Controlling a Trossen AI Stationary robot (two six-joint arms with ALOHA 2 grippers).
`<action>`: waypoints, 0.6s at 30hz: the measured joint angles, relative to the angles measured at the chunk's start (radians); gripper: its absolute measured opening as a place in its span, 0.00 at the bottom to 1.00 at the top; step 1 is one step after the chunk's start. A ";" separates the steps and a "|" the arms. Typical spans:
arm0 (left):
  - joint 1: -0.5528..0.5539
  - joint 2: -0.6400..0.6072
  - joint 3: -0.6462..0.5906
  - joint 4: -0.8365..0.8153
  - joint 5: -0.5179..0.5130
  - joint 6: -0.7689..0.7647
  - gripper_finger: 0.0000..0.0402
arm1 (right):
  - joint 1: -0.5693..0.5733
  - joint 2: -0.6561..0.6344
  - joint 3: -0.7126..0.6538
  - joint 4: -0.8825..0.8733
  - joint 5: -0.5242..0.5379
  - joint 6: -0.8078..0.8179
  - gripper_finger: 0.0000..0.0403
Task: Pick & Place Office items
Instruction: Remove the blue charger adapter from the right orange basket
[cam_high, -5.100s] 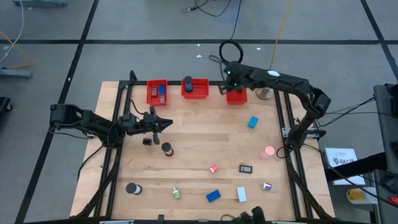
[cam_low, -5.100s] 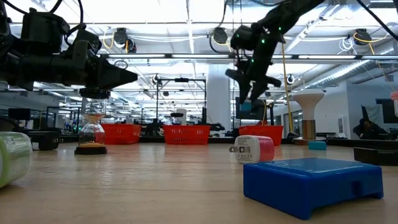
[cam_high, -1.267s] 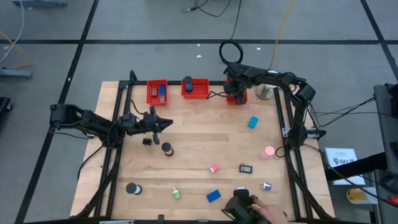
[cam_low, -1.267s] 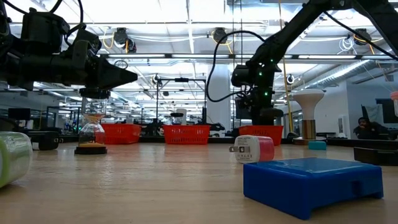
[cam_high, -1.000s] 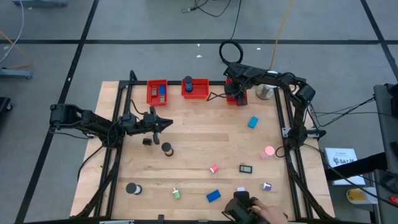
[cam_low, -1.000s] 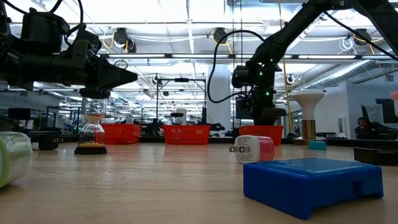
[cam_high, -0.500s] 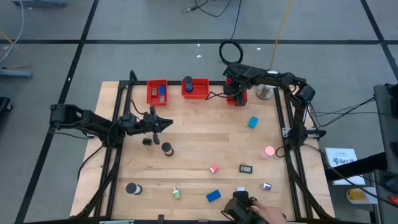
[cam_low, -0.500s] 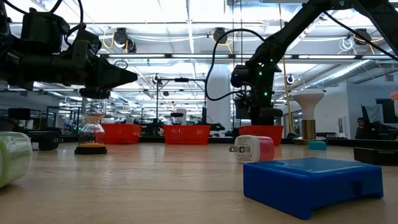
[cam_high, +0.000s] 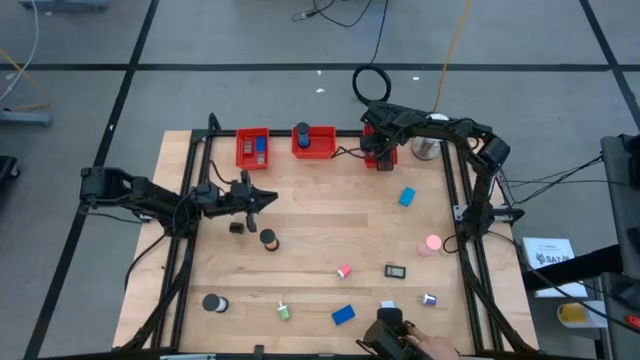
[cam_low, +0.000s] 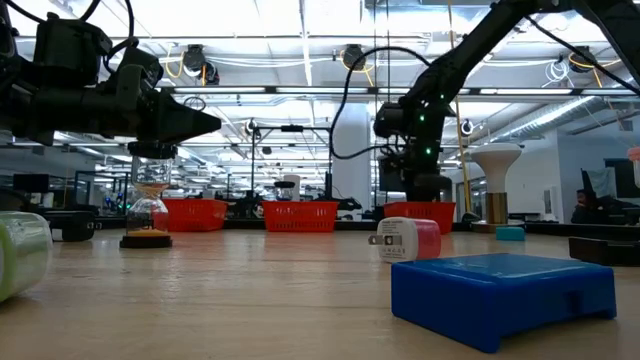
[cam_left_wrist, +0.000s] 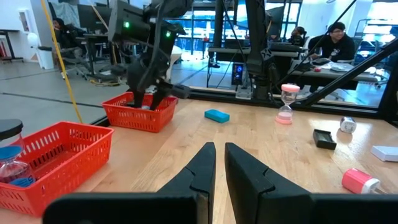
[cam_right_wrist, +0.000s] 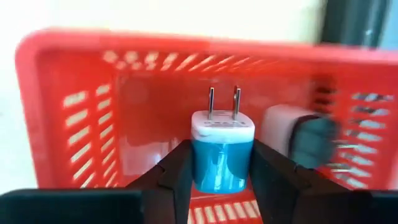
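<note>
My right gripper (cam_right_wrist: 217, 171) is down in the rightmost red bin (cam_high: 382, 157) at the table's far edge, shut on a blue and white plug charger (cam_right_wrist: 222, 149). A white and dark item (cam_right_wrist: 298, 140) lies in that bin beside it. My left gripper (cam_left_wrist: 219, 158) is shut and level above the table's left part (cam_high: 268, 200), holding nothing. Office items lie loose on the wood: a blue block (cam_high: 343, 314), a second blue block (cam_high: 406, 197), a pink charger (cam_high: 344, 271), a black roll (cam_high: 213, 303) and a green bit (cam_high: 284, 312). My right gripper pinches the charger's blue body (cam_right_wrist: 221, 177) between its two fingers, one on each side. The fingers slant down from above into the bin. The charger's white end and two prongs (cam_right_wrist: 222, 102) point away from the gripper. Whether it rests on the bin floor cannot be seen.
Two more red bins (cam_high: 252, 147) (cam_high: 314, 142) stand along the far edge, each with items inside. An hourglass (cam_high: 269, 240) stands near my left gripper. A white dome lamp (cam_low: 496, 185) is at the far right. A person's hand (cam_high: 405, 338) reaches over the near edge.
My right gripper has come down into the rightmost red bin, its wrist turning a lot.
</note>
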 joint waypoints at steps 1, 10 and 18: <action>0.000 0.000 0.000 0.000 0.000 0.000 0.09 | 0.001 -0.013 0.000 0.004 0.000 0.002 0.30; 0.000 0.000 0.000 0.000 0.000 0.000 0.09 | 0.061 -0.209 -0.032 0.107 -0.077 0.192 0.30; 0.000 0.000 0.000 0.000 0.000 0.000 0.09 | 0.236 -0.298 -0.341 0.615 -0.163 0.446 0.30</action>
